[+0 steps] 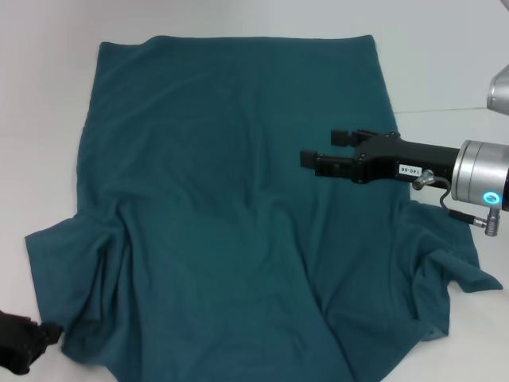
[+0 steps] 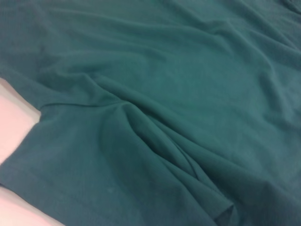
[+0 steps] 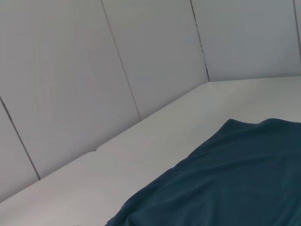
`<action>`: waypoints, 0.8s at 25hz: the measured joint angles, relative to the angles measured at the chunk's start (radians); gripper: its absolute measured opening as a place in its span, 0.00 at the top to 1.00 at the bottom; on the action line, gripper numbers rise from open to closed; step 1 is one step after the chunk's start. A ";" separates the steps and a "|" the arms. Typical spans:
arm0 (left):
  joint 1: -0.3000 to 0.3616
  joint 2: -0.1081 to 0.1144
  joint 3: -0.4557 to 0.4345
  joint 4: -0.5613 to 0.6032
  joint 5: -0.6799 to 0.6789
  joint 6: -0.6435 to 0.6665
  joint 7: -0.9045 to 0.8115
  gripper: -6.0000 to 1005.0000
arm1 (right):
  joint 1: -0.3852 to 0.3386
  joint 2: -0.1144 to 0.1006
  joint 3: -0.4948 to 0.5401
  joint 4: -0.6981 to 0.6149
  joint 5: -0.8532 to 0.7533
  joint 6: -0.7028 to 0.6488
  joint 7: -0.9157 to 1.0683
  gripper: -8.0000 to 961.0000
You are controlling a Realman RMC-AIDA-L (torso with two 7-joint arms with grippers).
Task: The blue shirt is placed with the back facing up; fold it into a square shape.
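Observation:
The blue shirt (image 1: 231,199) lies spread on the white table (image 1: 48,119), plain side up, hem at the far end and sleeves near me. Both sleeves are rumpled: one at the near left (image 1: 67,239), the other at the near right (image 1: 453,263). My right gripper (image 1: 322,148) hangs above the shirt's right half, pointing left, open, with nothing between its fingers. My left gripper (image 1: 24,344) sits at the near left corner, pinching the left sleeve's edge, mostly out of frame. The left wrist view is filled with creased shirt fabric (image 2: 164,108).
Bare white table (image 3: 155,141) surrounds the shirt on the left, far and right sides. Grey wall panels (image 3: 94,70) rise behind the table's far edge. A seam line (image 1: 445,111) crosses the table on the right.

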 joint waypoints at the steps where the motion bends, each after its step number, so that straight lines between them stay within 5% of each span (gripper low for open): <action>1: 0.000 0.000 -0.001 0.002 -0.002 0.000 0.000 0.96 | 0.000 0.000 0.000 0.001 0.000 0.000 0.000 0.05; 20: -0.026 0.003 -0.008 0.035 -0.150 -0.021 0.006 0.96 | -0.014 -0.002 0.001 -0.002 0.025 -0.006 -0.003 0.05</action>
